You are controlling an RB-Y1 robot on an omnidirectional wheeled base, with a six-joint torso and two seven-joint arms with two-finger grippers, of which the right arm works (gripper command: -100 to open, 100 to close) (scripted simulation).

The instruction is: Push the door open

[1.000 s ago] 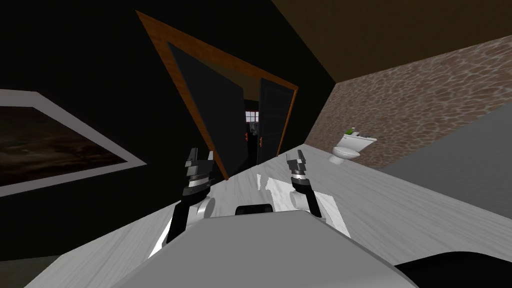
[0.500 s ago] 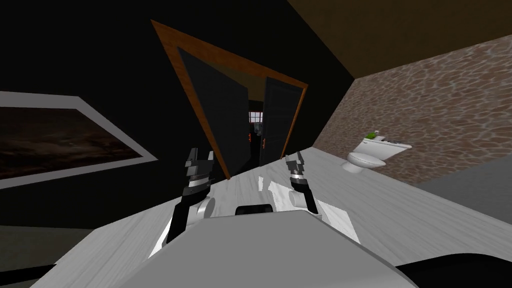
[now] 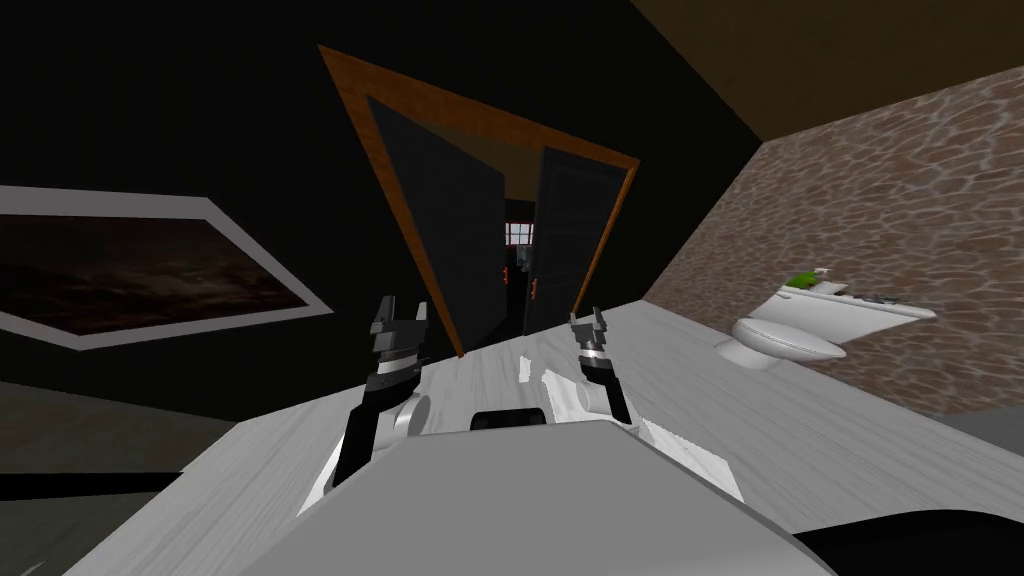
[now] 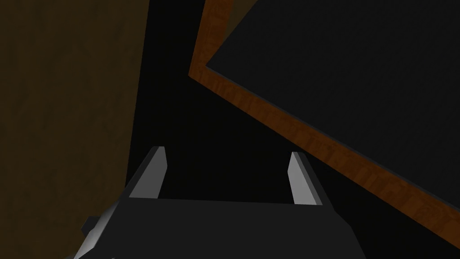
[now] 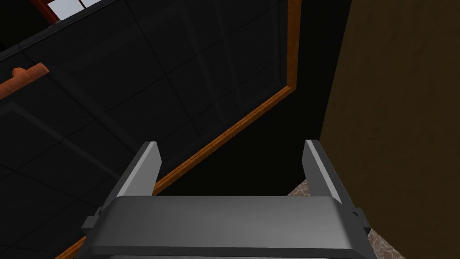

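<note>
Door [image 3: 450, 240] straight ahead of the robot: two dark leaves in an orange-brown wooden frame [image 3: 345, 110], set in a black wall. The leaves stand ajar, with a narrow gap [image 3: 518, 290] between them. The right leaf [image 3: 572, 230] is angled out of the frame's plane and has an orange handle [image 3: 534, 289] near its free edge.

Both arms are held low in front of the torso, well short of the door and touching nothing. The left gripper [image 3: 403, 310] sits near the foot of the frame's left post. In its wrist view the fingers [image 4: 152, 173] stand spread, with black wall between them and the frame's corner just beside. The right gripper [image 3: 588, 318] lines up with the right leaf. Its fingers [image 5: 146, 166] are wide apart and hold nothing, with recessed door panels and the frame's edge behind them.

Room to move: pale plank floor [image 3: 820, 440] runs open to the threshold and widens rightward to a white toilet [image 3: 790, 340] against a stone-patterned wall [image 3: 880, 200], well apart from the right arm. A framed dark picture [image 3: 150, 270] hangs on the left wall.

Hard to read: through the gap only a small red-barred window [image 3: 518, 233] is clear, the rest too small to tell. Something green [image 3: 800, 280] lies on the toilet tank, and I cannot tell what.
</note>
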